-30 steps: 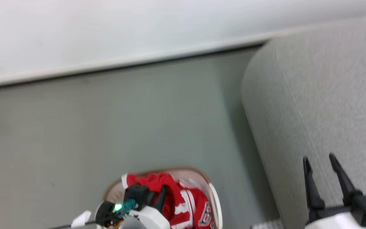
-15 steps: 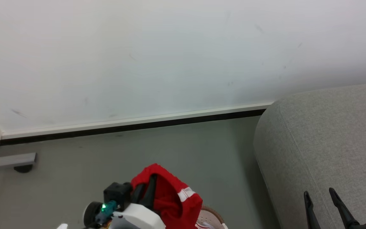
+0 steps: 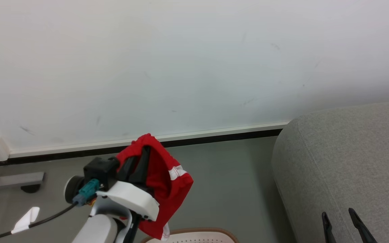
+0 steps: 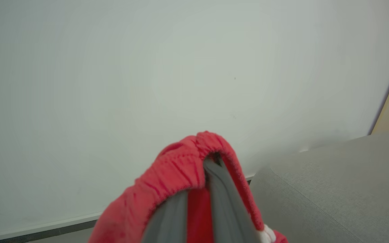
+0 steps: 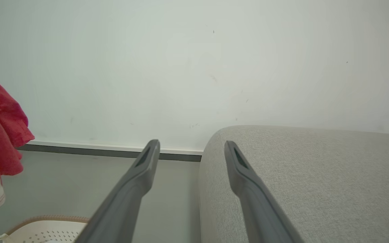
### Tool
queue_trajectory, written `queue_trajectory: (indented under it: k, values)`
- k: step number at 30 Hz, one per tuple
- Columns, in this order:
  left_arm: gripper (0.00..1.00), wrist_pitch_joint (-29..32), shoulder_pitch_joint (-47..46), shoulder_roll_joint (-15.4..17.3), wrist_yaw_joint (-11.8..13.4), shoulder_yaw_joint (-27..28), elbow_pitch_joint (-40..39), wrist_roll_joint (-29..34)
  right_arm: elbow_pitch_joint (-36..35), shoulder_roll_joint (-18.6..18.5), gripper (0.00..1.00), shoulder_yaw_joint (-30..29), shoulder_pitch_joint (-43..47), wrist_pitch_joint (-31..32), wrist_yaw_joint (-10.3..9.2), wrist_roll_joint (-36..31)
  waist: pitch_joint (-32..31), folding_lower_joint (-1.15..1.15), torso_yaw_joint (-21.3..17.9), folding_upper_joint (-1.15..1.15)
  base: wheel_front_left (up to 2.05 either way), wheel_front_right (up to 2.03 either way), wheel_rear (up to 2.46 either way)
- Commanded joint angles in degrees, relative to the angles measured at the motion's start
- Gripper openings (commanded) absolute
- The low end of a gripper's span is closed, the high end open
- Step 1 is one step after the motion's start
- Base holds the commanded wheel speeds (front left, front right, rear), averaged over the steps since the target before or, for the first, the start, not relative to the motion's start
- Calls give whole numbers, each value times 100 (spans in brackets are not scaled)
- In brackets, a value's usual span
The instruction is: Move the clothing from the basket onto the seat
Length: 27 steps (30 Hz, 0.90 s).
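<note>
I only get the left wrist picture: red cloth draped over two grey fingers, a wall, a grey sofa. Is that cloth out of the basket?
Observer: Yes. In the right wrist view the clothing hangs above the basket, with a gap under its hem.
Visitor: What is the other hand doing?
Observer: The right gripper is open and holds nothing.
Visitor: Which way is the sofa from the cloth?
Observer: In the head view the sofa lies to the robot's right of the left gripper, with floor between them.
</note>
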Motion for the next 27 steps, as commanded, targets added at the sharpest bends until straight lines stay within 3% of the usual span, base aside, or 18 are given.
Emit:
queue_trajectory:
  k: [1, 8, 20, 27]
  values:
    - [0, 26, -54, 51, -13, 18, -46, -76, -34, -17, 100, 10, 46, -16, -14, -38, -8, 1, -1, 0, 0, 0, 0]
    - [0, 263, -248, 149, -82, -52, -246, -87, -173, -199, 100, 478, -162, -16, -13, 107, -5, 1, 9, 0, 0, 0, 0]
    - [0, 468, -360, -50, -188, -450, -612, -42, -60, -1095, 100, 2890, -1145, -17, -14, 1016, 20, 1, 202, 0, 0, 0, 0]
    - [0, 553, -436, -216, -250, -712, -692, -25, 630, -1082, 100, 4157, -2022, -17, -14, 1442, 27, 1, 350, 0, 0, 0, 0]
